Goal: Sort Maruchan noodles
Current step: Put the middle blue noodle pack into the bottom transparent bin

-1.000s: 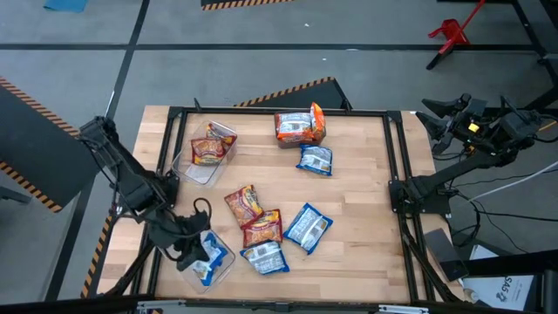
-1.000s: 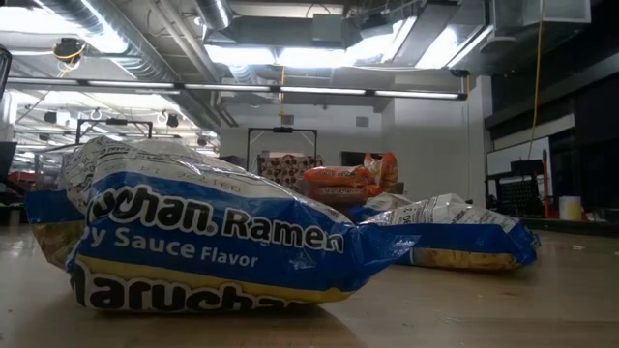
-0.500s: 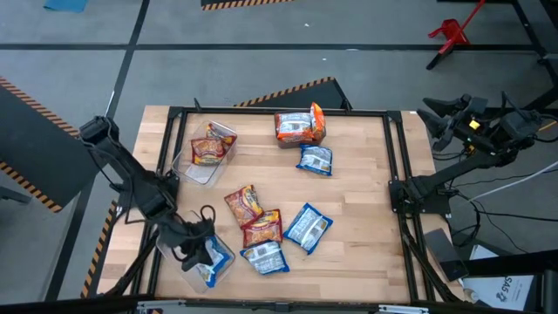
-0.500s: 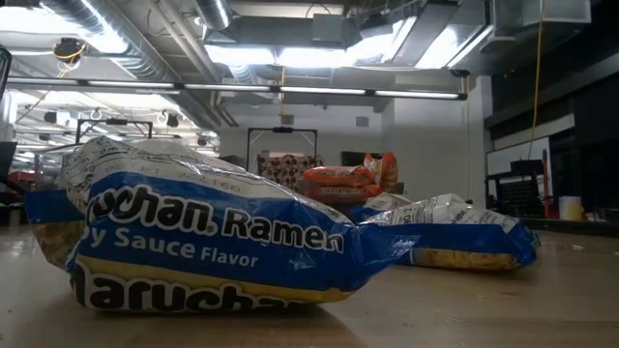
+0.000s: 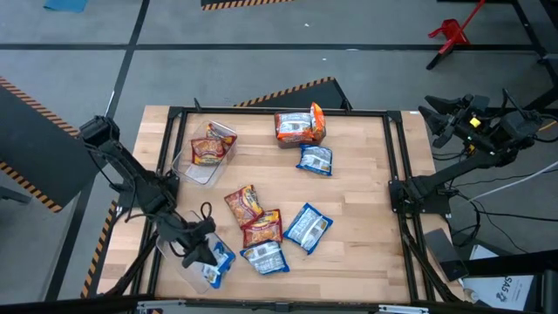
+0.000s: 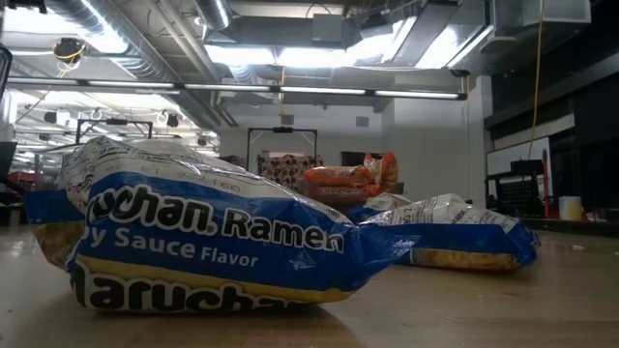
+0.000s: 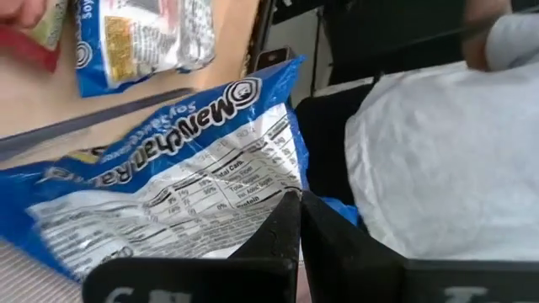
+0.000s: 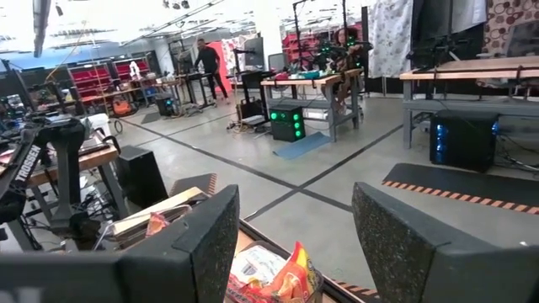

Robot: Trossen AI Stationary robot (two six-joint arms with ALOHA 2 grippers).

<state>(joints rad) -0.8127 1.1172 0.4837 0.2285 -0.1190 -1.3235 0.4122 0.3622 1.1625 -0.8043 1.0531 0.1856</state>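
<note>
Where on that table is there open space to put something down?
The right side, between the blue packets and the table's right rail, is bare wood. So is the near right corner. The near-left is crowded: a packet cluster and the left gripper at a bin.

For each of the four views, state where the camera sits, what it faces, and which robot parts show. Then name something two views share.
High: overhead, facing down; both arms, left claw over a bin.
Low: tabletop level; no arm shows.
Left wrist: shut fingers pinch a blue packet.
Right wrist: open claw faces the room.
Shared: high and left wrist show the blue packet.
</note>
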